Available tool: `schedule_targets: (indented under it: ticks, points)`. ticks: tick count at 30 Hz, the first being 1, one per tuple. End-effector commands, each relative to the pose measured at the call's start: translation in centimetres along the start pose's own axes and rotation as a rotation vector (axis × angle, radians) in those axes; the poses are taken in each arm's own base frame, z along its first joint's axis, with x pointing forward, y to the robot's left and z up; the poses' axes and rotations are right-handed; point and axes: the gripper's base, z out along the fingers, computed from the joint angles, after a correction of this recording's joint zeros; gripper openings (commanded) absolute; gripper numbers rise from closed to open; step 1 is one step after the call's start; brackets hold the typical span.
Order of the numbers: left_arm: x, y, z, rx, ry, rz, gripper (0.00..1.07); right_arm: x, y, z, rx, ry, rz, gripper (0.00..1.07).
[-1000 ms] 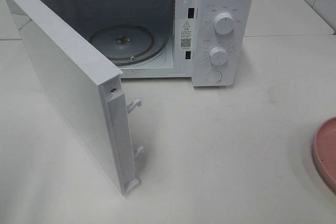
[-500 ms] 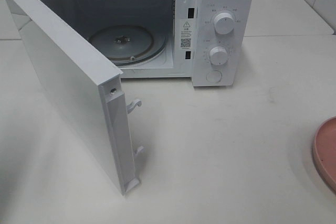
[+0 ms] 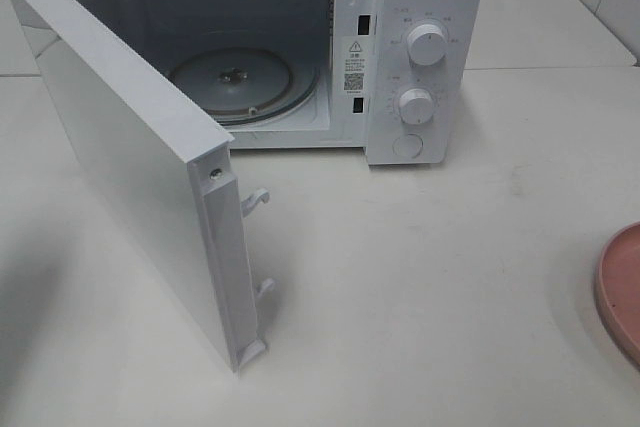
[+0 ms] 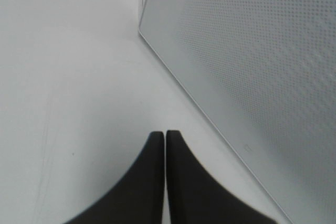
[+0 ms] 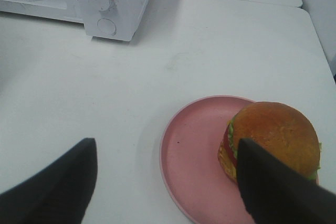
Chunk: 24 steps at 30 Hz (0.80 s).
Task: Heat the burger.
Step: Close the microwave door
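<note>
Figure: the moment before loading. The white countertop microwave oven (image 3: 300, 47) stands at the back of the white table (image 3: 450, 277) with its hinged white door (image 3: 140, 162) swung wide, exposing the round glass turntable (image 3: 235, 82) in the empty cavity; the open door leaves a clear path for the food, and the two white control dials (image 3: 422, 75) remain untouched. The burger (image 5: 273, 142), a glossy golden-brown domed bun over green lettuce and red tomato, sits toward one edge of a flat pink round plate (image 5: 194, 150) on the table, well apart from the oven, on the right arm's side.

The right gripper (image 5: 168, 182) hangs above the plate with its dark fingers (image 5: 58, 179) spread wide, one fingertip overlapping the burger's side in the picture; it holds nothing, a posture that suits an approach for grasping. The left gripper (image 4: 165, 145) has its black fingers (image 4: 149, 182) pressed together on nothing, moving in low beside the perforated face of the door.

Views compared: the high exterior camera shows the oven's interior and only a sliver of the plate's rim (image 3: 620, 287); neither gripper nor the burger appears there. Only the right wrist camera shows the burger; only the left wrist camera shows the left gripper's fingers.
</note>
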Motion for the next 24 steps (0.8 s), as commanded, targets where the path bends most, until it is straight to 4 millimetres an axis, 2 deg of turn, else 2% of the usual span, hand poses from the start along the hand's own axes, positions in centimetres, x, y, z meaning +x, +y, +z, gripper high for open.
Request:
schedule_targets:
  ticks: [1,5,8,10,18,20,24]
  points:
    - [-0.3,-0.5,1.1,-0.060,-0.072,0.085,0.00,0.2,0.0,-0.3,0.004,-0.032,0.005,0.73]
    - [-0.4,-2.8,1.7,-0.091,-0.160,0.210,0.00,0.2,0.0,-0.3,0.004,-0.032,0.005,0.73]
    - [-0.4,-3.1,1.7,-0.093,-0.174,0.217,0.00,0.2,0.0,-0.3,0.004,-0.032,0.005,0.73]
    - [0.0,-4.4,2.4,-0.091,-0.186,0.265,0.00,0.2,0.0,-0.3,0.004,-0.032,0.005,0.73]
    - [0.2,-5.6,3.1,-0.117,-0.261,0.191,0.00,0.2,0.0,-0.3,0.004,-0.032,0.005,0.73]
    - [0.3,-7.0,3.7,-0.079,-0.338,0.224,0.00,0.2,0.0,-0.3,0.004,-0.032,0.005,0.73]
    - [0.6,-7.8,4.3,-0.022,-0.353,0.198,0.00,0.2,0.0,-0.3,0.004,-0.032,0.005,0.73]
